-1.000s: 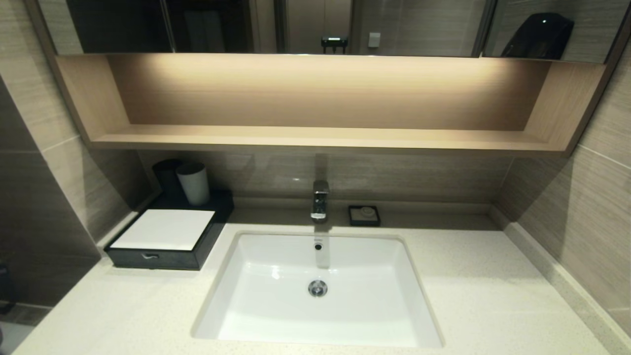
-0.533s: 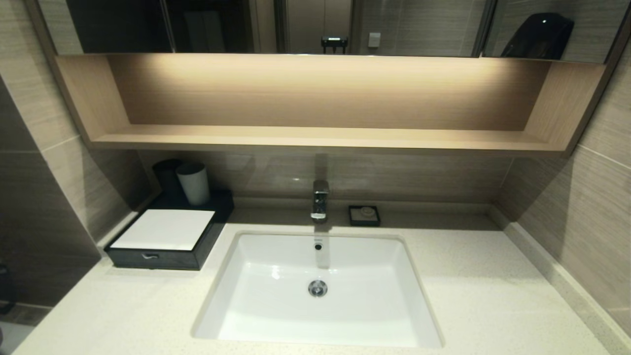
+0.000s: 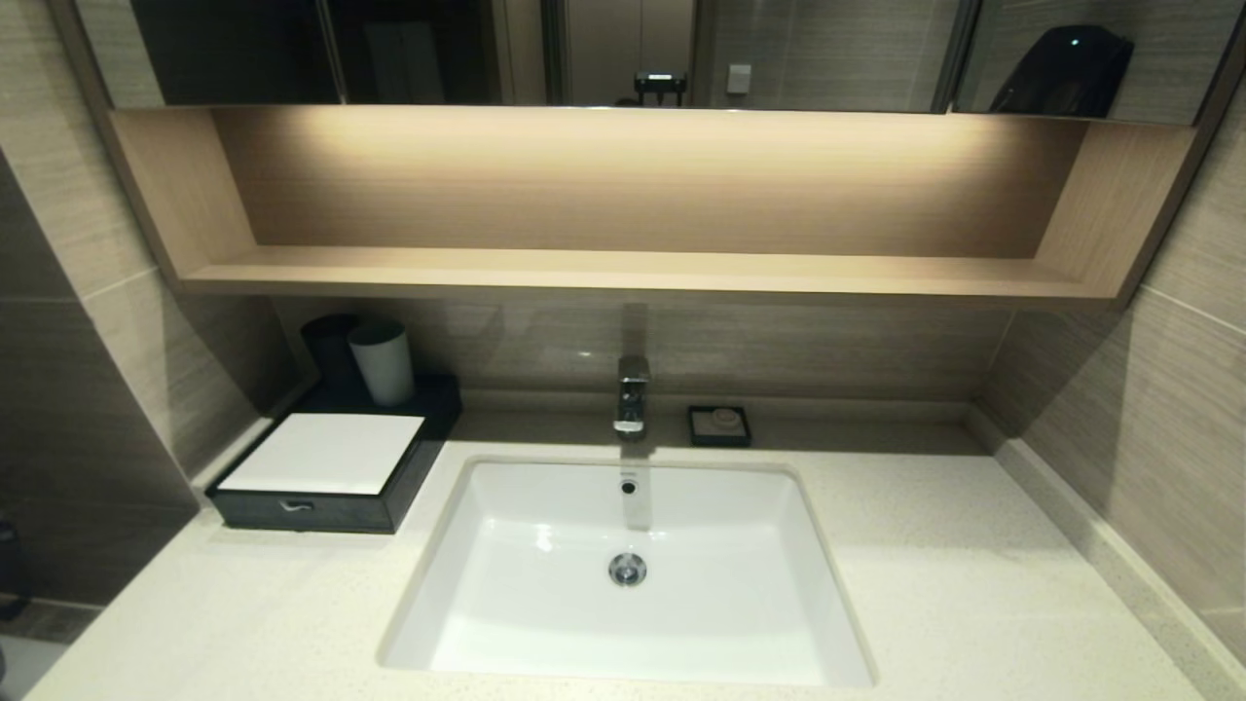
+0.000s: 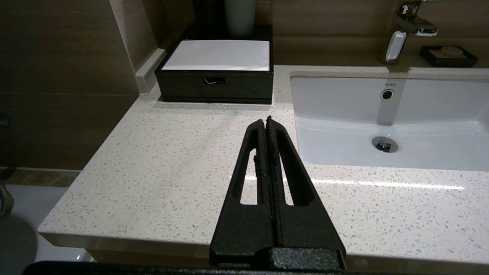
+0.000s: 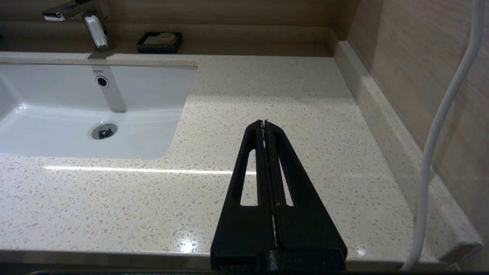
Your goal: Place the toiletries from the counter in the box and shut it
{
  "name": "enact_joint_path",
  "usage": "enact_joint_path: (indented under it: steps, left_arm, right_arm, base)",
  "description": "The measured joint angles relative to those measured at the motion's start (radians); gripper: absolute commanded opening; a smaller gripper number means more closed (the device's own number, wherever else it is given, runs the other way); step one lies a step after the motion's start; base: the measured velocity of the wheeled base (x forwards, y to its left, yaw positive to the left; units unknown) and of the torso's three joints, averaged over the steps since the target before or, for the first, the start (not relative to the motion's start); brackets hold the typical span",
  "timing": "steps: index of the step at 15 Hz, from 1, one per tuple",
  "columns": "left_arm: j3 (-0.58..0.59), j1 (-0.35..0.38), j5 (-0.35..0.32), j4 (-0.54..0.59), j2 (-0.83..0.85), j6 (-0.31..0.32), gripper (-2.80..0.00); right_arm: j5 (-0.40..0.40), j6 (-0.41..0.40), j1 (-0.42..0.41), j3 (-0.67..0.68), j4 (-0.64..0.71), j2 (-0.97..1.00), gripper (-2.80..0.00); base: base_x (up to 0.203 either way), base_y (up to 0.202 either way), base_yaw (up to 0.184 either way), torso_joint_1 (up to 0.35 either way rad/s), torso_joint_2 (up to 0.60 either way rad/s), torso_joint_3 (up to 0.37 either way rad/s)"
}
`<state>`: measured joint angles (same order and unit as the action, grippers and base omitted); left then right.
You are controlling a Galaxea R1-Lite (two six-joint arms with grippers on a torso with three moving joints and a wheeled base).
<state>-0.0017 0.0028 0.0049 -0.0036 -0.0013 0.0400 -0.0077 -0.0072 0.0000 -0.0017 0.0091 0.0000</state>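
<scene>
Cream speckled counter, white sink, dark grey-black box with white top, black fingers.

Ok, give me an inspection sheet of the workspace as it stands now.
Surface: speckled counter around a white sink, bare.
Job's things: box at back left, drawer shut; toiletries: nothing seen.
Clutter: grey cup behind the box; soap dish beside the tap.
Grippers: left gripper and right gripper shut, empty, above the front edge.
Cables: white cable by the right wall.
Surroundings: wooden shelf, nothing seen on it.
</scene>
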Motion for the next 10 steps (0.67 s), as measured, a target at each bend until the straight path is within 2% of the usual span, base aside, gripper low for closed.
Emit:
enact_joint_path:
  steps: [10]
  left_arm:
    - [0.000,0.000,0.001,-0.002,0.000,-0.005,-2.80]
  right_arm:
    - [0.000,0.000,0.000,0.000,0.000,0.000,-2.80]
  base:
    - [0.000,0.000,0.000,0.000,0.00,0.000]
